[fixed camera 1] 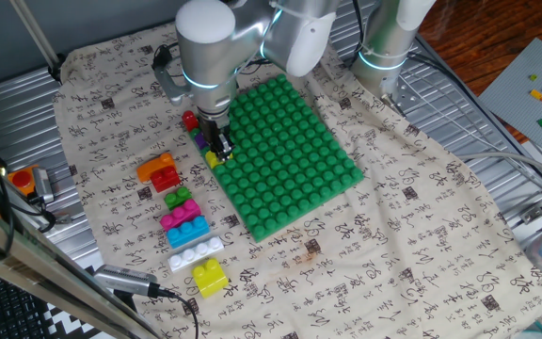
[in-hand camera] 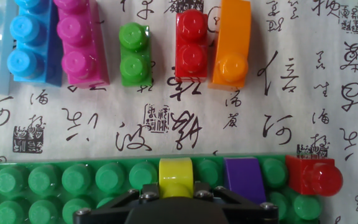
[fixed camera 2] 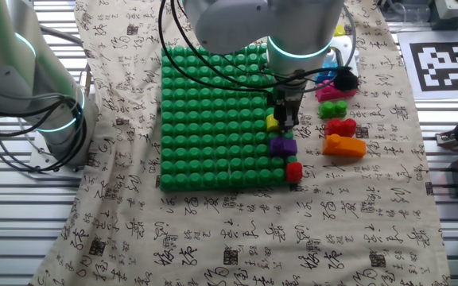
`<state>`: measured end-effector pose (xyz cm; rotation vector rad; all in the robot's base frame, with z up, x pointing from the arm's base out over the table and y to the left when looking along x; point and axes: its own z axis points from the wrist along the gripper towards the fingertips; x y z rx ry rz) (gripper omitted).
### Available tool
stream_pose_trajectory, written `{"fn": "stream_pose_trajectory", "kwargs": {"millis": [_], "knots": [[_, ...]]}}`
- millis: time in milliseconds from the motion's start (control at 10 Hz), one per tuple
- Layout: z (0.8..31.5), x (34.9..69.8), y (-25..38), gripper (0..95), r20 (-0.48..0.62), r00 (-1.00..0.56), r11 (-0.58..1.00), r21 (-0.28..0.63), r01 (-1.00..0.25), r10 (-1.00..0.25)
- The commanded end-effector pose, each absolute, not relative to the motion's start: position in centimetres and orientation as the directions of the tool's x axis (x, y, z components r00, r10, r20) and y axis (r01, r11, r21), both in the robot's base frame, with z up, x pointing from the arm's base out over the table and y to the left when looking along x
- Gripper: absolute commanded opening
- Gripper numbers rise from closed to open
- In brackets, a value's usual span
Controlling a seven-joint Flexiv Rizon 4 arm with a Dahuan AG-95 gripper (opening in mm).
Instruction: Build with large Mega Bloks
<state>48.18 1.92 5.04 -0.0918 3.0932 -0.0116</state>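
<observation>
1. The gripper (in-hand camera: 176,191) stands over the edge of the green studded baseplate (fixed camera 1: 294,151), its jaws drawn in narrow around a yellow block (in-hand camera: 176,177). The fingertips themselves are hidden behind the gripper body, so I cannot tell for sure whether they press on the block.
2. Just beside the jaws along the same baseplate edge sits a purple block (in-hand camera: 243,177), and past it a red single-stud block (in-hand camera: 313,175) at the corner.
3. Ahead of the jaws, on the cloth, a row of loose blocks lies well apart from the baseplate: an orange block (in-hand camera: 232,45), a red two-stud block (in-hand camera: 192,46), a green block (in-hand camera: 134,54), a pink block (in-hand camera: 80,40) and a blue block (in-hand camera: 35,42).
4. The surface is a cream tablecloth (fixed camera 1: 393,235) printed with black Chinese characters, spread over a metal-slatted table (fixed camera 2: 14,222).
5. Both fixed views show a white block (fixed camera 1: 196,253) and a second yellow block (fixed camera 1: 210,276) at the far end of the loose row, and one also shows a pale grey plate (fixed camera 1: 534,94) with tiny coloured bricks off to the side.
6. The other fixed view shows a square black-and-white marker (fixed camera 2: 448,65) beyond the cloth.
</observation>
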Motion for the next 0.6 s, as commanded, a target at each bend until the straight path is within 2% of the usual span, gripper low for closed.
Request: {"fn": "stream_pose_trajectory", "kwargs": {"millis": [100,200,300,400,600], "knots": [[5.04,48.22,1.87,0.0,-0.05,-0.997,0.998,-0.013,-0.061,-0.061],[5.11,48.21,1.88,19.0,-0.052,-0.997,0.998,-0.013,-0.065,-0.065],[5.19,48.19,1.9,19.0,-0.052,-0.997,0.998,-0.01,-0.064,-0.064],[5.3,48.17,1.92,38.0,-0.051,-0.997,0.998,-0.01,-0.065,-0.065],[5.4,48.16,1.93,38.0,-0.053,-0.996,0.997,-0.011,-0.07,-0.07]]}}
